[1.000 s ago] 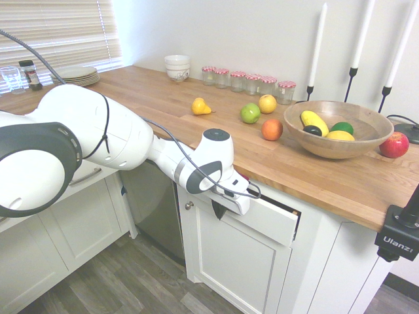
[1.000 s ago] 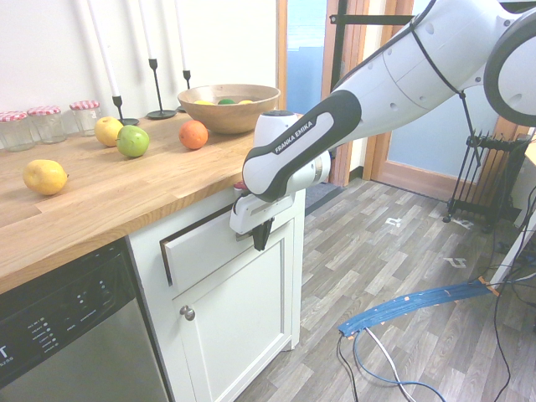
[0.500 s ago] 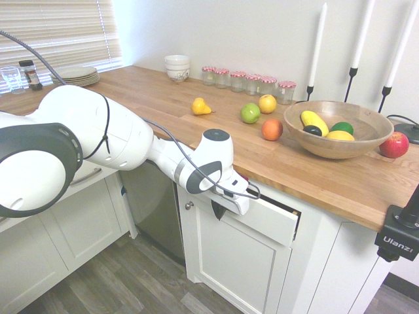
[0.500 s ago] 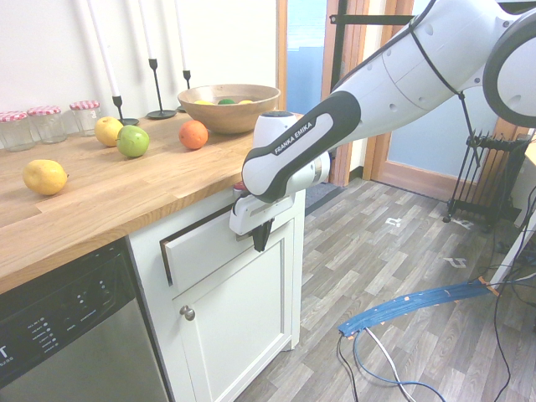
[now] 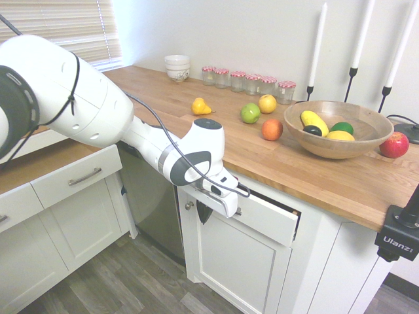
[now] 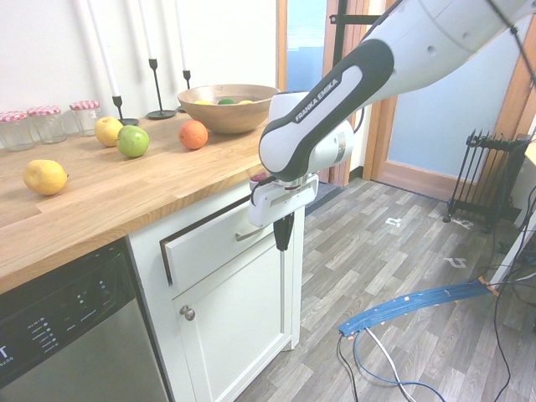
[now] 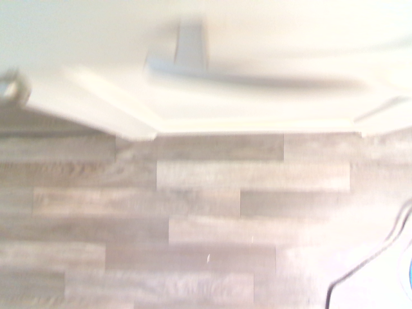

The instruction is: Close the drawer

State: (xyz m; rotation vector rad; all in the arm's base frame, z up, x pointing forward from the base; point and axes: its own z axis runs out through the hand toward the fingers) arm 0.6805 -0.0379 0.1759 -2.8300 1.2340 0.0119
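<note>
The wide white flat-front drawer (image 6: 216, 243) with its curved grey handle under the wooden bench (image 6: 109, 197) sits slightly ajar, while the clenched, empty claw (image 6: 284, 235) hangs just in front.

A long butcher-block bench (image 5: 196, 134) carried a wooden bowl (image 5: 330, 147) of fruit at its right, with a red apple (image 5: 393, 144) beside it. An orange (image 5: 272, 129), a green apple (image 5: 250, 113), a yellow apple (image 5: 267, 103) and a yellow pear (image 5: 200, 106) lay loose mid-bench. Red-lidded jars (image 5: 247, 80), stacked white bowls (image 5: 177, 67) and candlesticks (image 5: 317, 49) stood along the far wall.
</note>
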